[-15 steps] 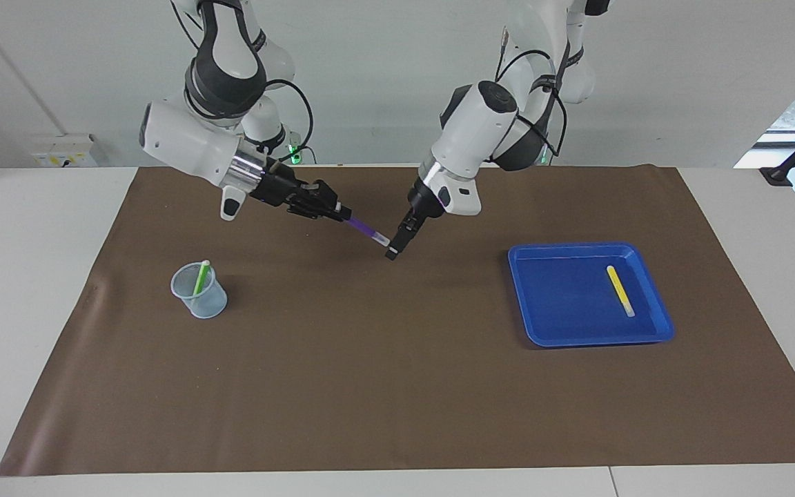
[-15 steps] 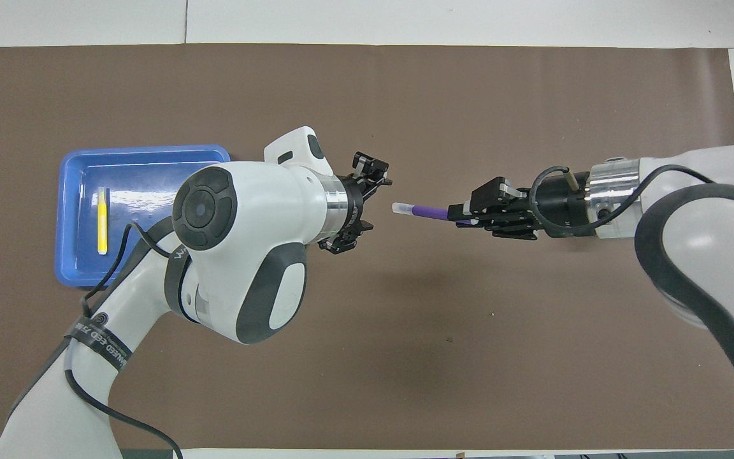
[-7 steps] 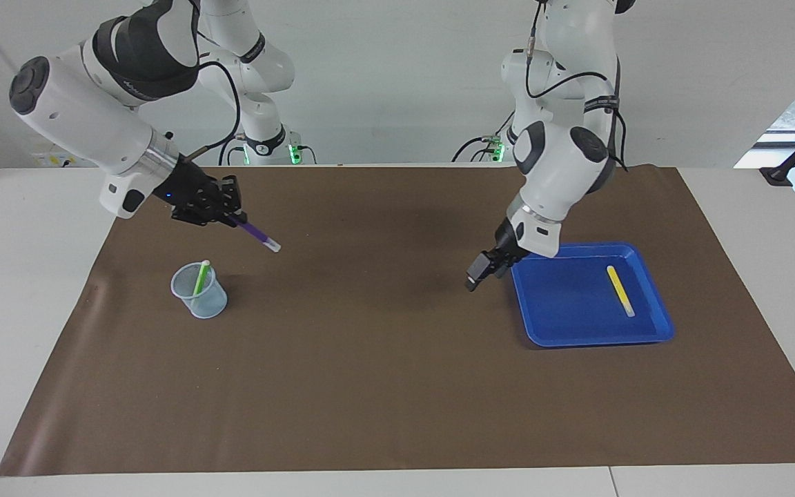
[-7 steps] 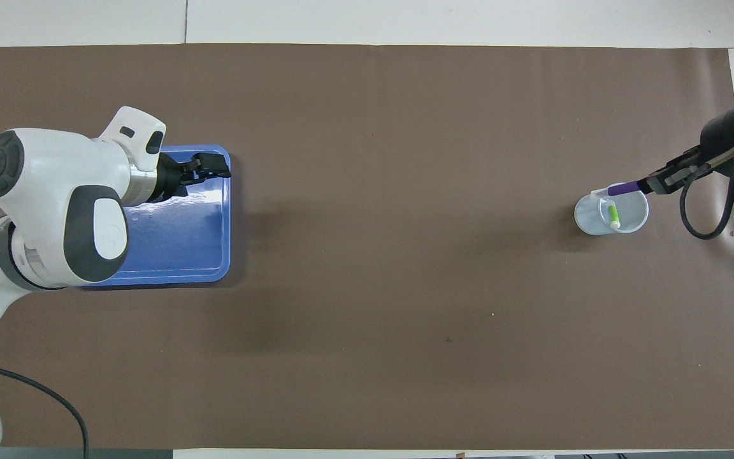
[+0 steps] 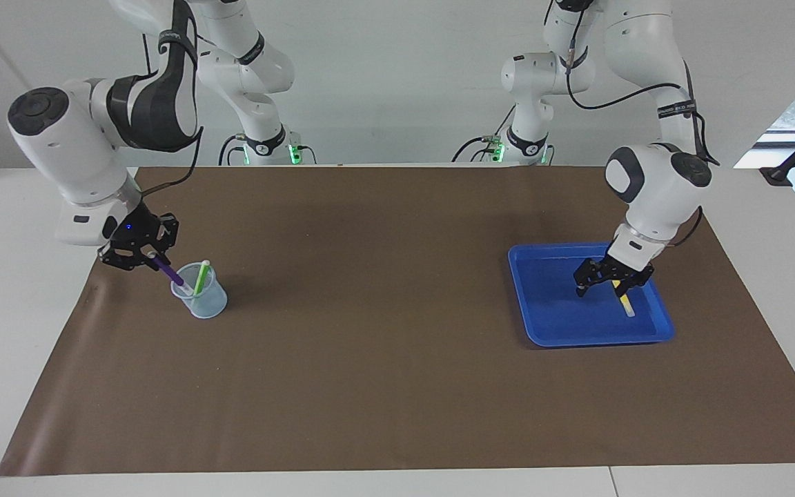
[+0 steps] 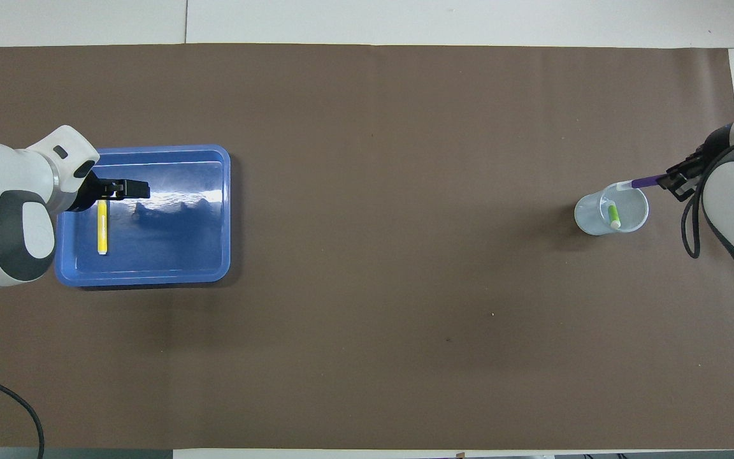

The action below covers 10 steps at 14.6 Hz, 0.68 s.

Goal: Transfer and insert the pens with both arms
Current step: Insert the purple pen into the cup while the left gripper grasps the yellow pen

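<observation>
- A matte brown mat [image 5: 397, 359] covers the white worktop [image 5: 18, 290]; the mat is flat paper-like sheet, faintly creased near its edge at the left of the facing view.
- At the left of the facing view stands a clear, slightly tapered plastic cup [image 5: 201, 298]; a slim green pen [image 5: 201, 277] leans inside it, pale end up.
- The right pincer [image 5: 151, 257] is clamped tight on a slim purple pen [image 5: 171, 273]; the pen slants down with its pale tip at the cup's rim, at the side toward the right arm's end of the worktop; in the overhead view the tip lies over the rim at the frame's right.
- At the right of the facing view lies a glossy blue rectangular tray [image 5: 549, 324] with rounded corners and a raised lip; a yellow pen [image 5: 626, 304] lies flat in it.
- The left pincer [image 5: 612, 285] is above the tray, fingers spread wide, over the yellow pen's upper end; contact cannot be told.
- Half a second ago the purple pen was in the air beside the cup and higher up; now its tip has dropped to the rim.
- Half a second ago the left pincer hung beside the tray's edge; now it has crossed over the tray and come down over the yellow pen.
</observation>
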Tool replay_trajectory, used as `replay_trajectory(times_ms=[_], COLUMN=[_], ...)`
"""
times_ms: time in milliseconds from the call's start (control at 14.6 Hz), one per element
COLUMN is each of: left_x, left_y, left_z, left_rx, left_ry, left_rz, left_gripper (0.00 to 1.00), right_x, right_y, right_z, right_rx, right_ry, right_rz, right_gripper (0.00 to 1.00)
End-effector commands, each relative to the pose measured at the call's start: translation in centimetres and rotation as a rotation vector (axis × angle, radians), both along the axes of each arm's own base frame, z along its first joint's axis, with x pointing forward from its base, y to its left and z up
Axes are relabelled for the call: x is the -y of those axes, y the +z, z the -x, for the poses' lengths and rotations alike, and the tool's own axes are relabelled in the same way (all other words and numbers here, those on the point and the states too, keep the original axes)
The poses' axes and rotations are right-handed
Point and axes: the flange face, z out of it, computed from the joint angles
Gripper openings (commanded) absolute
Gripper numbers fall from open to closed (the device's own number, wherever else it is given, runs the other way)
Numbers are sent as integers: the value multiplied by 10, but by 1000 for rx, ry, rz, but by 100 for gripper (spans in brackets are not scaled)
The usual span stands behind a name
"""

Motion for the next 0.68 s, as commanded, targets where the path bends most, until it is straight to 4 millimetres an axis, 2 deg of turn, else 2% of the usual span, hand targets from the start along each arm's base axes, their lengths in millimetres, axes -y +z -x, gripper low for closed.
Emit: replay_trajectory(times_ms=[0, 68, 273, 342, 410, 478, 546, 615], left_x=[-14, -25, -33, -49, -53, -53, -52, -51], left_y=[-11, -19, -28, -31, -33, -36, -42, -45], left_z=[4, 7, 9, 10, 11, 11, 12, 14], left_rx=[-19, -33, -47, -54, -57, -57, -60, -62], left_ry=[-33, -16, -16, -18, -35, -39, -41, -42], left_rz=[-20, -19, -28, -58, -81, -86, -86, -86], left_gripper=[100, 99, 95, 94, 93, 92, 89, 78], right_x=[9, 9, 7, 6, 3, 2, 1, 1], right_y=[-11, -12, -13, -16, -16, -15, -14, -12], right_z=[22, 24, 26, 27, 27, 28, 27, 25], right_rx=[-10, -14, -16, -22, -22, -20, -18, -15], right_ry=[16, 16, 16, 12, 14, 14, 16, 16], right_rz=[8, 9, 8, 8, 6, 6, 6, 4], right_gripper=[0, 0, 0, 0, 19, 62, 90, 100])
